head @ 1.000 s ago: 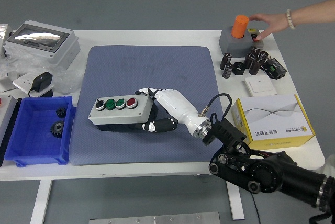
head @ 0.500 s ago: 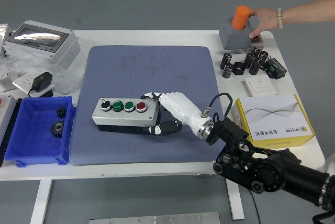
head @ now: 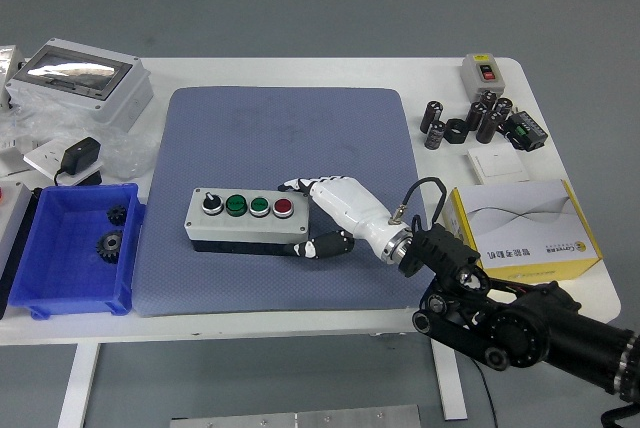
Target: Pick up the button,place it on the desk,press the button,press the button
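Button box [head: 246, 220] flat on the blue mat [head: 290, 128], near the mat's middle, long side running left to right; four buttons on top in a row: black, green, green, red. Right hand [head: 325, 216] at the box's right end, reaching in from the lower right; fingers [head: 296, 186] curled along the far right corner, thumb [head: 322, 246] pressed to the near right corner, just opening to let go of that end. Blue bin [head: 75, 248] left of the mat, well apart from the hand; yellow carton [head: 525, 230] to the right, beside the arm.
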